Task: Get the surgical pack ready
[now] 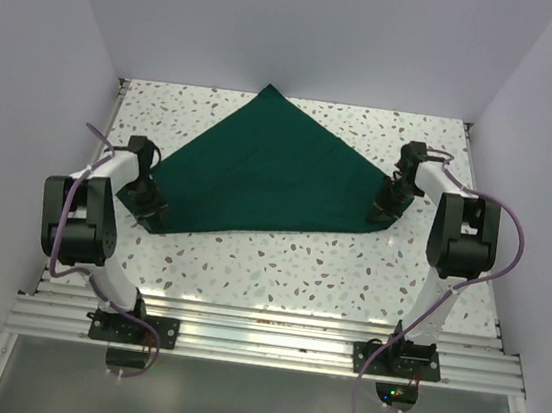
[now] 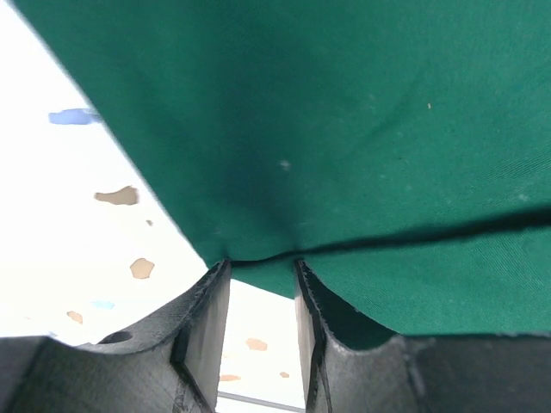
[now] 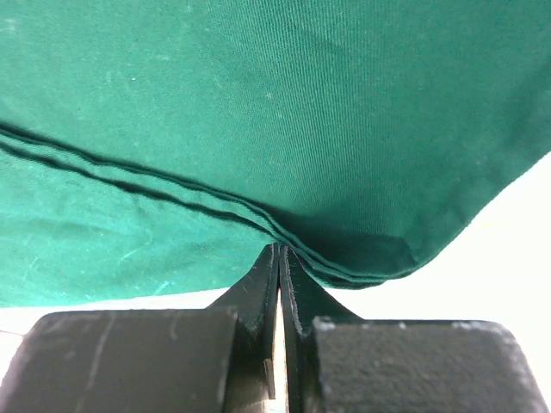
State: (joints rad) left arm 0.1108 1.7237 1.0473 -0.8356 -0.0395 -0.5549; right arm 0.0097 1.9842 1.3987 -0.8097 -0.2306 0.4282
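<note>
The dark green drape (image 1: 269,181) lies on the speckled table, folded over into a rough triangle with its point at the back. My left gripper (image 1: 152,214) is at the drape's near-left corner. In the left wrist view the left gripper (image 2: 263,262) is open, its tips touching the edge of the drape (image 2: 344,129). My right gripper (image 1: 380,214) is at the right corner. In the right wrist view the right gripper (image 3: 279,248) is shut on the layered edge of the drape (image 3: 258,103). No silver instrument tray is in view.
The white speckled tabletop (image 1: 348,276) shows bare in front of the drape. White walls close in the left, right and back. A metal rail (image 1: 260,336) carries both arm bases at the near edge.
</note>
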